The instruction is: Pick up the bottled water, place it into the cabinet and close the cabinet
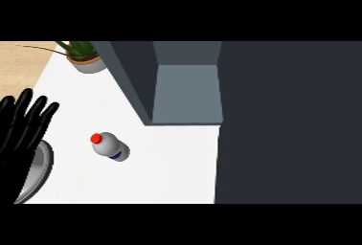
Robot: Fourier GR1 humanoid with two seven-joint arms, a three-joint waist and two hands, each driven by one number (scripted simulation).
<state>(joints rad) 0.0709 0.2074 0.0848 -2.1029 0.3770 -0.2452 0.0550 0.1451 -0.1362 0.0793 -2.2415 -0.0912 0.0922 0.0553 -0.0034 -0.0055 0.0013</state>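
a: where is the bottled water (110, 147) sitting at this moment?

b: it is standing on the white table (170, 167), toward the table's left edge and well short of its near edge. its red cap is pointing toward the far-left corner, so its long axis is appearing to tilt that way as seen from above, though it is probably standing upright.

a: and which hand is showing?

b: only the left hand (21, 129), showing at the table's left edge with its fingers spread straight and pointing toward the far edge. it is holding nothing. the right hand is not showing anywhere.

a: how is the bottle lying from that hand?

b: it is lying to the hand's right, near but apart, with bare table between them, roughly level with the lower fingers. judging from this, the left hand is the nearer one, though the right hand's place is unknown.

a: and the cabinet (184, 86)?

b: it is standing open beyond the bottle toward the far edge, its grey shelf showing, with the dark door (290, 119) swinging out along the right. a metal bowl (37, 172) is peeking from beneath the hand and a potted plant (83, 56) is sitting at the far-left corner.
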